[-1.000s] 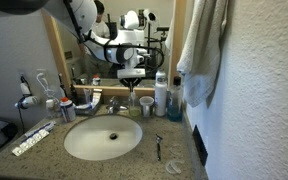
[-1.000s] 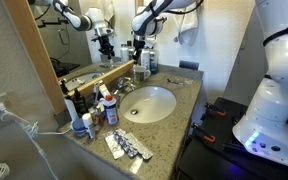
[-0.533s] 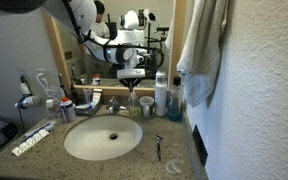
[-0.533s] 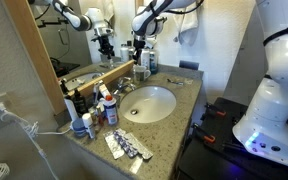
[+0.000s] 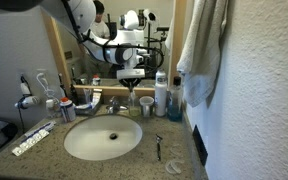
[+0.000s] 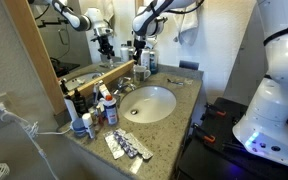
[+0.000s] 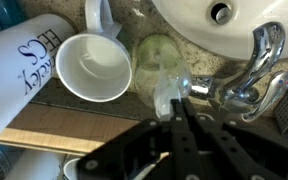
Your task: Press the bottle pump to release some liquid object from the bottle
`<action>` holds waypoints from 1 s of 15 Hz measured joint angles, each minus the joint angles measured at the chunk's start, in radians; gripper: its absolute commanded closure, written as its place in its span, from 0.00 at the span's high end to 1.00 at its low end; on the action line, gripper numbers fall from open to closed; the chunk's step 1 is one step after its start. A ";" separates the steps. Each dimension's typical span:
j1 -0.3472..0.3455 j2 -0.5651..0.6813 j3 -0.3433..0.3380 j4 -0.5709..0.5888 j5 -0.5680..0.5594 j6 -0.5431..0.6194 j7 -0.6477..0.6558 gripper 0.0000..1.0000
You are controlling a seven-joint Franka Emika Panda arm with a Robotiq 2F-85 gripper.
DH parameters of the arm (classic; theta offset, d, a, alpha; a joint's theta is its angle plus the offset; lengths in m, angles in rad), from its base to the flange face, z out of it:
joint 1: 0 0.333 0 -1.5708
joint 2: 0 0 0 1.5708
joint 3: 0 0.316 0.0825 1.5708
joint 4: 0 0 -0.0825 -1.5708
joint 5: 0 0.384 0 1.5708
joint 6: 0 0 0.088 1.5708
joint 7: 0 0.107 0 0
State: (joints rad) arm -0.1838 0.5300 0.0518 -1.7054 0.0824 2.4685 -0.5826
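Observation:
The small greenish-clear bottle [image 7: 156,62] stands behind the sink next to the faucet [image 7: 256,62], seen from above in the wrist view. Its pale bottle pump [image 7: 168,97] points toward the camera. My gripper [image 7: 177,112] is shut, its black fingers pressed together, with the tips right on top of the pump head. In both exterior views the gripper [image 5: 132,77] [image 6: 139,57] hangs straight down over the bottle [image 5: 132,100] [image 6: 141,73] at the back of the counter, in front of the mirror.
A white mug [image 7: 92,66] [image 5: 147,105] stands beside the bottle, then a taller white-and-blue bottle [image 5: 161,94] and a blue bottle [image 5: 173,100]. The sink basin [image 5: 103,137] is in front. Toiletries [image 5: 59,104] crowd one end of the counter. A towel [image 5: 202,45] hangs nearby.

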 measured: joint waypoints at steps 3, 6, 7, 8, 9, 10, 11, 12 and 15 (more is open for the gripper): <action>0.000 0.001 0.000 -0.002 0.000 0.010 0.000 0.07; -0.001 0.002 0.000 -0.002 0.000 0.016 0.000 0.07; -0.001 0.002 0.000 -0.002 0.000 0.017 0.000 0.07; -0.001 0.002 0.000 -0.002 0.000 0.017 0.000 0.07; -0.002 0.002 0.000 -0.001 0.000 0.017 0.000 0.07; -0.002 0.002 0.000 -0.001 0.000 0.017 0.000 0.07; -0.002 0.002 0.000 -0.001 0.000 0.017 0.000 0.07; -0.002 0.002 0.000 -0.001 0.000 0.016 0.000 0.07; -0.001 0.002 0.001 0.000 0.000 0.016 0.000 0.07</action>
State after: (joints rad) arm -0.1853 0.5324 0.0533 -1.7058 0.0823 2.4850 -0.5826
